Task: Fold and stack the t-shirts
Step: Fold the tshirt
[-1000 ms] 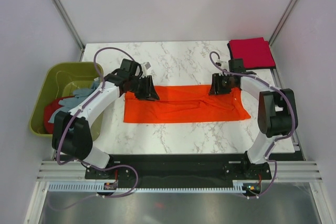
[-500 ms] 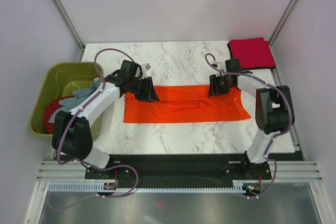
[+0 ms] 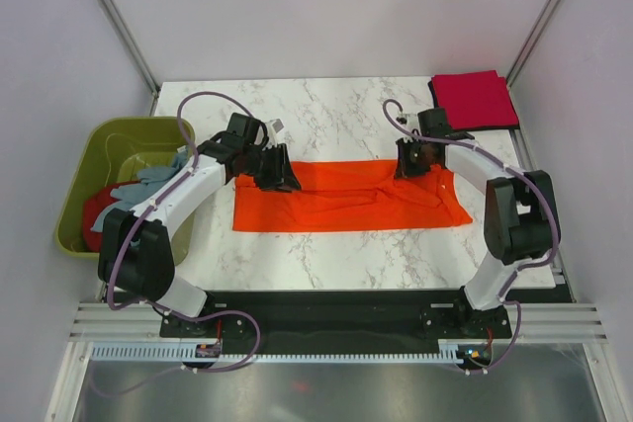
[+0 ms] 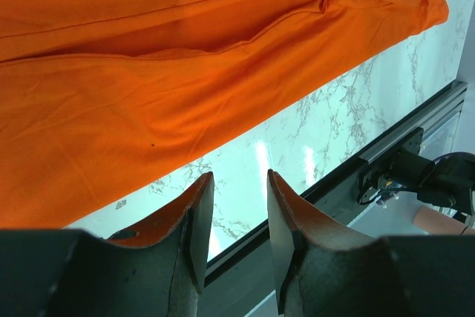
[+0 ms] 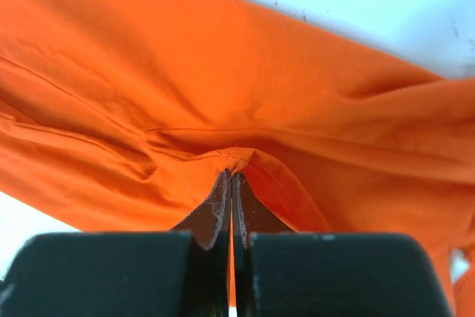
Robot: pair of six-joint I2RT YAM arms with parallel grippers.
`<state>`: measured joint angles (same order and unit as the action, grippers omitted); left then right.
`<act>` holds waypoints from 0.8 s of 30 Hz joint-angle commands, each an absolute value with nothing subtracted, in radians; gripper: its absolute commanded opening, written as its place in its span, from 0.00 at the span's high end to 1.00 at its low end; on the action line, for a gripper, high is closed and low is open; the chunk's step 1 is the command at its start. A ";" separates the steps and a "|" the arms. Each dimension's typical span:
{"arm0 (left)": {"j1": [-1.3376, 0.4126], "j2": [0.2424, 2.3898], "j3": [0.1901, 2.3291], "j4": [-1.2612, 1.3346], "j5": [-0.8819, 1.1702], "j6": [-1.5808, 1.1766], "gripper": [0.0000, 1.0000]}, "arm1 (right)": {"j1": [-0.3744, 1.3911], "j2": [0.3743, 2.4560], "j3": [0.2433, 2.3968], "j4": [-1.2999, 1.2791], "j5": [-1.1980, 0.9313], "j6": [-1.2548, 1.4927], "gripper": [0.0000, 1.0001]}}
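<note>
A white marble-patterned table (image 3: pixel 336 106) is carrying the work. A bright orange t-shirt (image 3: pixel 346 207) of soft fabric is lying across the table's middle as a long band folded lengthwise. It is running left to right between the two arms, with creases gathering toward its right end.

An olive-green plastic tub (image 3: pixel 124 124) is sitting just off the table's left edge. A crimson red t-shirt (image 3: pixel 473 98), folded into a neat square, is resting on the table's far right corner, apart from the orange one. Inside the tub, a pale grey-blue t-shirt (image 3: pixel 153 177) and a second red t-shirt (image 3: pixel 99 212) are lying crumpled side by side.

The left gripper (image 3: pixel 280 177) is standing at the far left corner of the orange band. From the left wrist, the left gripper (image 4: pixel 239 180) is showing its fingers (image 4: pixel 194 220) a narrow gap apart. Only bare marble is showing between them, and they are holding nothing. The orange cloth (image 4: pixel 148 72) is spreading out beyond the tips.

The right gripper (image 3: pixel 413 167) is sitting on the band's far edge, near its right end. From the right wrist, the right gripper (image 5: pixel 231 177) is pressing its jaws tight together. They are pinching a small raised fold of the orange fabric (image 5: pixel 223 72) at the tips, with wrinkles fanning out from the pinch.
</note>
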<state>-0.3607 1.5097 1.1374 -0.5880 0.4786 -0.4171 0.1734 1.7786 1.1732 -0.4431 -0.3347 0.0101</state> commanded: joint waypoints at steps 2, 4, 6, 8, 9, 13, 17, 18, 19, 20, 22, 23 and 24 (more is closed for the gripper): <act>-0.367 1.462 1.124 -0.542 0.502 -0.488 0.57 | 0.251 1.628 1.129 -0.462 -0.178 0.147 1.00; -0.373 1.459 1.109 -0.529 0.503 -0.515 0.57 | 0.281 1.594 1.089 -0.453 -0.120 0.205 1.00; -0.387 1.456 1.080 -0.494 0.500 -0.535 0.57 | 0.319 1.546 1.019 -0.431 -0.077 0.280 0.99; -0.405 1.454 1.057 -0.460 0.480 -0.564 0.56 | 0.354 1.500 0.962 -0.425 -0.057 0.304 0.93; -0.411 1.454 1.028 -0.412 0.479 -0.575 0.56 | 0.359 1.482 0.948 -0.429 -0.043 0.316 0.87; -0.454 1.477 0.986 -0.263 0.526 -0.653 0.54 | 0.362 1.360 0.942 -0.489 -0.066 0.369 0.72; -0.551 1.526 1.028 -0.169 0.531 -0.718 0.52 | 0.362 1.247 0.905 -0.540 0.045 0.483 0.69; -0.563 1.538 1.034 -0.146 0.525 -0.736 0.52 | 0.362 1.230 0.891 -0.543 0.104 0.509 0.68; -0.584 1.552 1.038 -0.096 0.519 -0.779 0.52 | 0.361 1.212 0.876 -0.549 0.170 0.540 0.67; -0.595 1.569 1.040 -0.071 0.508 -0.801 0.52 | 0.351 1.215 0.856 -0.551 0.239 0.572 0.66; -0.630 1.626 1.060 -0.008 0.477 -0.851 0.52 | 0.293 1.273 0.864 -0.551 0.342 0.597 0.65; -0.640 1.649 1.077 -0.005 0.469 -0.862 0.51 | 0.270 1.302 0.892 -0.551 0.344 0.610 0.64; -0.650 1.701 1.121 -0.005 0.465 -0.873 0.51 | 0.249 1.333 0.916 -0.554 0.341 0.621 0.64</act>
